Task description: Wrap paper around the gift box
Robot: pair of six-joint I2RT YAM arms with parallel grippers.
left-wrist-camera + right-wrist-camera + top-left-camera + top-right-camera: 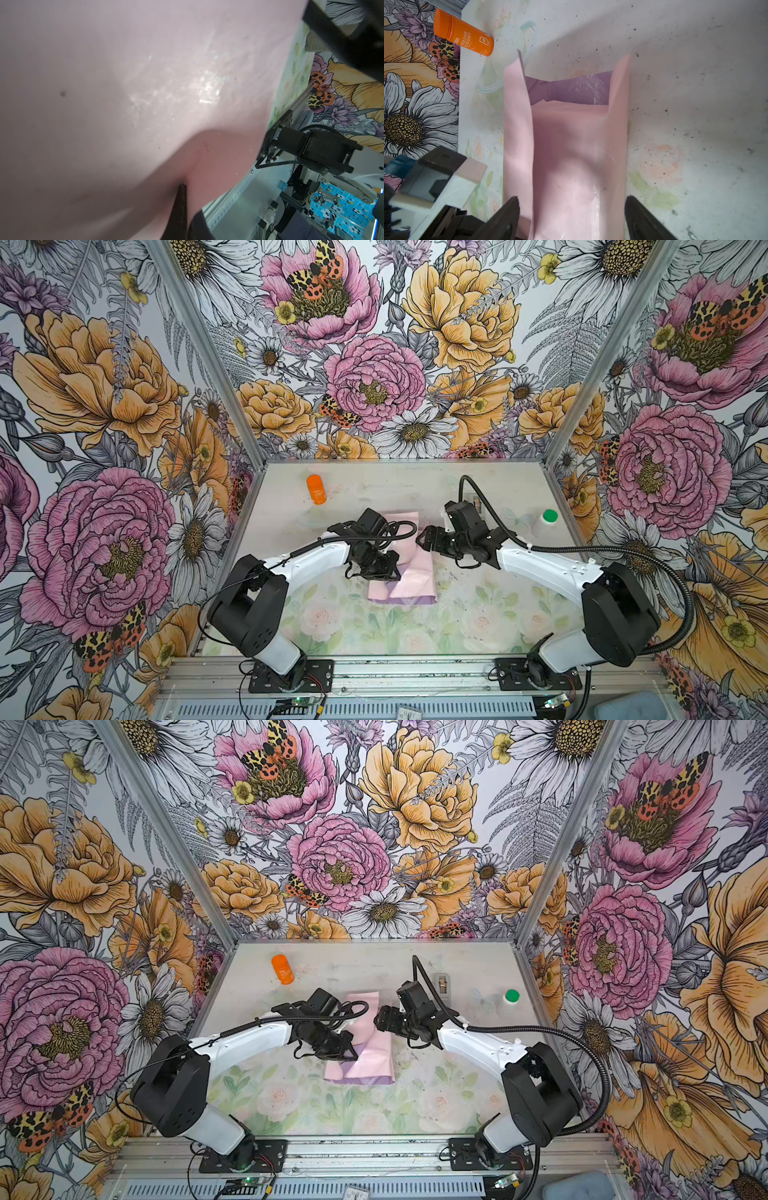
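1. The paper (413, 578) lies mid-bench as a folded strip, pink side up. Its long axis runs from the far edge toward the near edge. The gift box is out of sight, probably under the folds.
2. The left tool (388, 571) is pressed together, pinching the paper on the strip's left side, near its middle.
3. The right tool (572, 200) is spread. The paper lies between its fingers (508, 216) and runs on ahead of it.
4. By my judgement the right tool is better placed for the next grab: the strip's far half sits just beside it, toward the bench's left edge.
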